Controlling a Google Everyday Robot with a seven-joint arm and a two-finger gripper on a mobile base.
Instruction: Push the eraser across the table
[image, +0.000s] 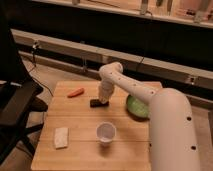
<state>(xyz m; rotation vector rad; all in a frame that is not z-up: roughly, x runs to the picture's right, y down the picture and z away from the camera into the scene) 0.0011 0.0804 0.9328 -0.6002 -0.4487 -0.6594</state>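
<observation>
Arm (167, 125): my big white link fills the near right, over the table's right edge
Table (75, 120): light wooden planks, roughly square
Pad (61, 137): pale whitish rectangle, lying flat at the near left
Cup (106, 132): white, upright, front middle, well apart from the pad
Eraser (96, 103): small black block, flat at mid-table, beyond the cup
Gripper (104, 99): down at the tabletop, right at the eraser's right end; clenched or released, I cannot tell
Bowl (136, 106): green, just right of the gripper, partly behind my arm
Orange piece (76, 92): far left, lying beyond the eraser, apart from it
Ledge (65, 47): pale rail along the dark wall behind
</observation>
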